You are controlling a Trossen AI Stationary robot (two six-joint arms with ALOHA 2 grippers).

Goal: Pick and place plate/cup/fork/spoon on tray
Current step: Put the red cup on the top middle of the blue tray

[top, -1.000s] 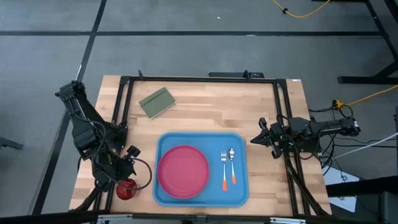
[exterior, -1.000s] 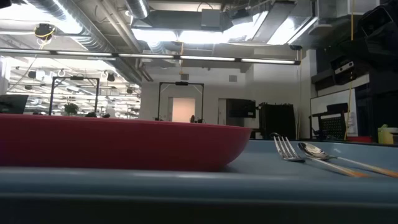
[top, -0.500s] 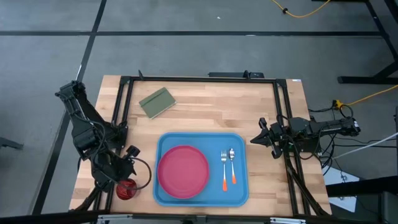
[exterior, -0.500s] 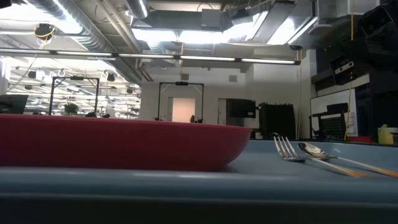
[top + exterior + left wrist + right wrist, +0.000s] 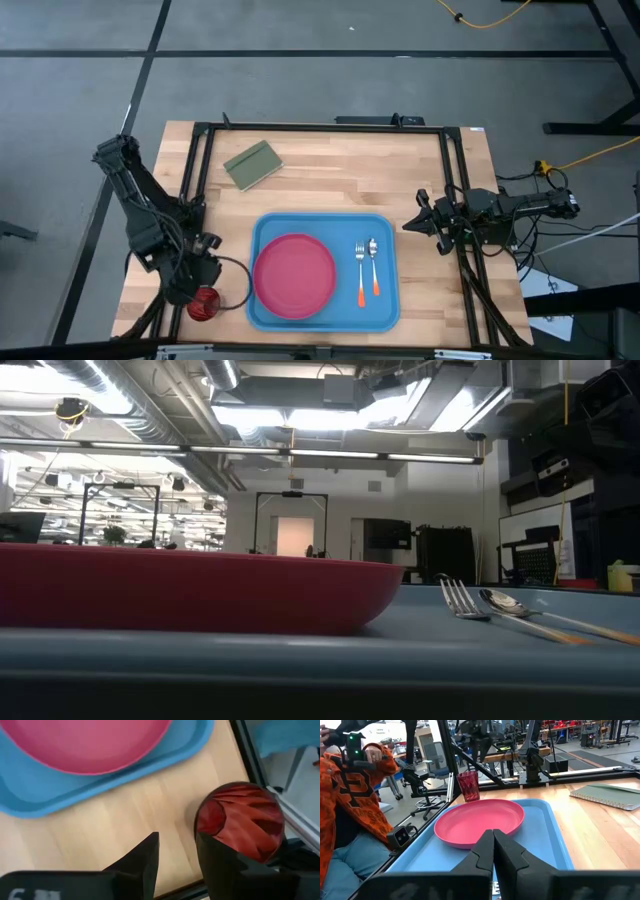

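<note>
The dark red cup [image 5: 203, 304] stands upright on the table near its near-left corner, just left of the blue tray [image 5: 340, 305]. My left gripper [image 5: 198, 283] is open right above and beside the cup. In the left wrist view [image 5: 177, 840] one finger [image 5: 215, 862] overlaps the rim of the cup [image 5: 242, 820], and the gap between the fingers is over bare wood. The pink-red plate [image 5: 294, 275], the fork [image 5: 360, 276] and the spoon [image 5: 373, 262] lie on the tray. My right gripper [image 5: 410, 224] is shut and empty at the tray's right. My left gripper comes at the cup from above, slanting down. One finger [image 5: 215, 862] stands at the cup's rim [image 5: 202, 817] on its far side. I cannot tell whether it touches the cup. The cup is not between the fingers.
An olive-green notebook [image 5: 252, 164] lies at the far left of the table. A black frame [image 5: 195, 160] runs along the table's edges, close to the cup. A person in an orange garment [image 5: 350, 795] sits beyond the table's near edge.
My left gripper has moved a little down, closer over the cup. The cup, plate, fork and spoon have stayed where they were.
</note>
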